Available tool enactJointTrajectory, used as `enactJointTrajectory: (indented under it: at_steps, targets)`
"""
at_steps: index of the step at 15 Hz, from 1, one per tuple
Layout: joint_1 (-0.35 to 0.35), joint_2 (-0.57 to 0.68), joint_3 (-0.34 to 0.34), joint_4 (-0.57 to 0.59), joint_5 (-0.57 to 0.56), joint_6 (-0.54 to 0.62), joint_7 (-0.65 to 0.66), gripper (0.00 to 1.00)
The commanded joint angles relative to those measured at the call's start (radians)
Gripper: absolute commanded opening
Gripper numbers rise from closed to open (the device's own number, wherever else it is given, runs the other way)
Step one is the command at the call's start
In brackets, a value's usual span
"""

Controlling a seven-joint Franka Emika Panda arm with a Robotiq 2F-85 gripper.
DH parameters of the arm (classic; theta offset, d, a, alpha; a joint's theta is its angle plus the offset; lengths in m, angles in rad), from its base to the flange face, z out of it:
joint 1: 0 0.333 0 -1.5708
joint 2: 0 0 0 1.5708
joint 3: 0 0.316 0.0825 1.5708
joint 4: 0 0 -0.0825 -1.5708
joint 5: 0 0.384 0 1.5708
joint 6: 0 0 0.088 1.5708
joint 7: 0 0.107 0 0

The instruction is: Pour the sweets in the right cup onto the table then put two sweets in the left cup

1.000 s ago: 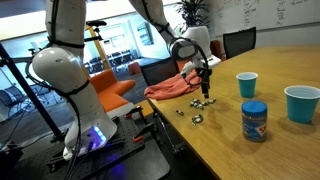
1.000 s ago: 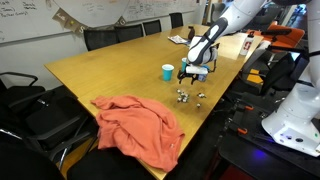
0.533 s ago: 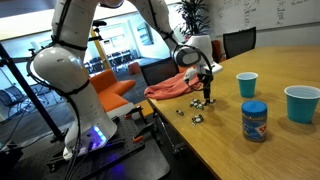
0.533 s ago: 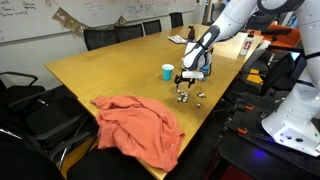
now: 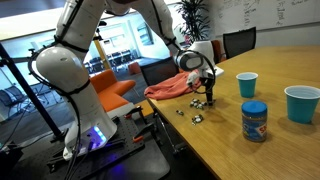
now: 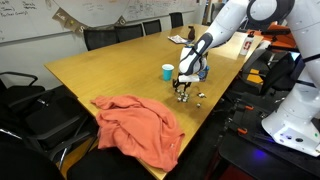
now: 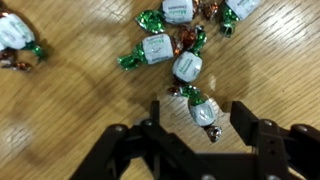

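Sweets [image 7: 158, 49] lie loose on the table [image 7: 70, 110], most just ahead of the gripper [image 7: 203, 128]. Jaws stand wide apart, gripping nothing. One of the sweets lies between the fingertips [image 7: 244, 115].

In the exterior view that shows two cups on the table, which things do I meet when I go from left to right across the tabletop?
pink cloth → gripper → deeper-blue cup → teal cup
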Motion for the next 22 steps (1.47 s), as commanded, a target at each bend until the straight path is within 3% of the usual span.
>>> enactJointTrajectory:
  at_steps: [1, 7, 8, 12, 15, 22]
  targets:
    - [0.041, 0.03, -0.035, 0.036, -0.026, 0.006, 0.045, 0.43]
    - [0.047, -0.008, -0.049, 0.03, -0.019, -0.001, 0.043, 0.01]
    - [0.039, -0.048, -0.046, 0.013, -0.011, -0.004, 0.042, 0.06]
    - [-0.01, -0.2, -0.02, -0.02, 0.016, -0.024, 0.022, 0.06]
    - [-0.036, -0.264, -0.028, 0.022, 0.028, -0.026, 0.044, 0.06]
    - [-0.064, -0.162, -0.042, 0.216, 0.003, -0.025, 0.096, 0.06]
